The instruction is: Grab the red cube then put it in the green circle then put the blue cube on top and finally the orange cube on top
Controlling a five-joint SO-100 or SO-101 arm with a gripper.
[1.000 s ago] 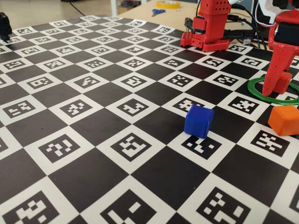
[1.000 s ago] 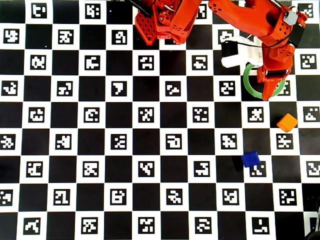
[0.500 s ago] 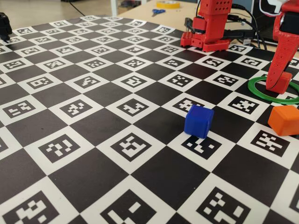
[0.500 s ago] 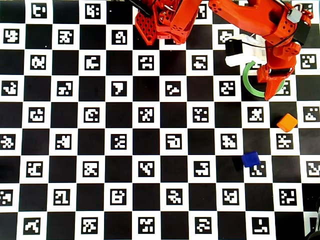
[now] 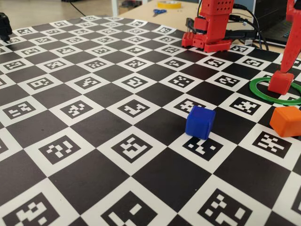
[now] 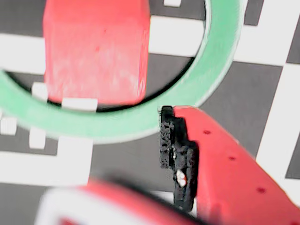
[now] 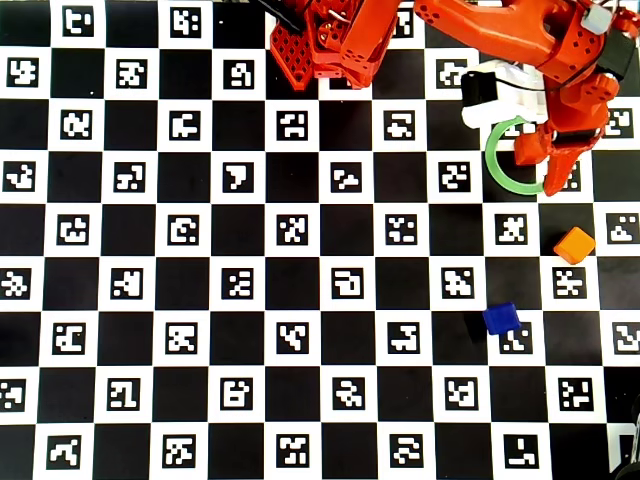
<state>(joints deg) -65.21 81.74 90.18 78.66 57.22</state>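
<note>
Fixed view, left to right: blue cube (image 5: 200,122) alone on the checkered mat (image 5: 94,94), well short of the fingers. Red cube (image 5: 281,82) sits inside the green circle (image 5: 257,89), free of the gripper (image 7: 560,165) above it, fingers apart. Orange cube (image 5: 286,121) near the ring's outer edge. Wrist view blurred; probably no finger contact.

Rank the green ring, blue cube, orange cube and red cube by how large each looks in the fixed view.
1. Green ring, widest, though cut off at the frame edge.
2. Blue cube and orange cube: about alike; the orange one is cropped, so no ranking.
3. Red cube, smallest-looking, but farthest from the camera, so it may match the others.
</note>
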